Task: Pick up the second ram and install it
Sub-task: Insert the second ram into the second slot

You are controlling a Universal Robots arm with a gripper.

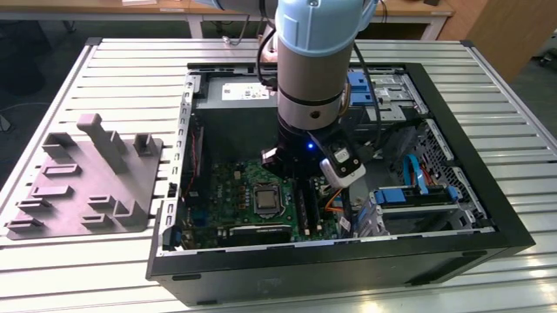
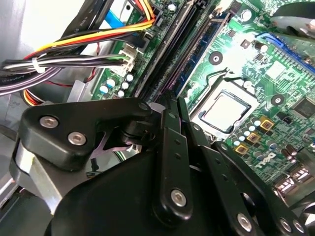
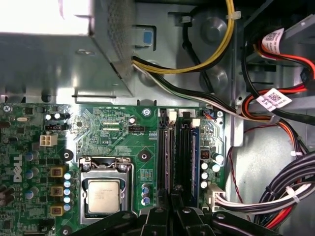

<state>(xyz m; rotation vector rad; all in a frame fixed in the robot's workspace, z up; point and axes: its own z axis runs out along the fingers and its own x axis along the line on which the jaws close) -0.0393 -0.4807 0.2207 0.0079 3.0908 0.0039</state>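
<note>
We log the gripper [image 3: 172, 206] low over the motherboard [image 3: 118, 132], fingers drawn nearly together on the second ram [image 3: 175, 147], whose long axis runs straight away from the fingertips along the memory slots [image 3: 162, 147] toward the power supply [image 3: 54, 59].

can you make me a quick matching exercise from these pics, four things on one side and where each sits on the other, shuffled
Things:
1. grey fixture
2. processor
3. end effector
4. power supply

Places:
A. inside the case, over the memory slots beside the processor socket
B. on the slatted table, outside the case, at the exterior view's left
C. in its socket on the green motherboard
D. in the case's far corner, behind the arm in the exterior view

Pairs: 1-B, 2-C, 3-A, 4-D
</note>
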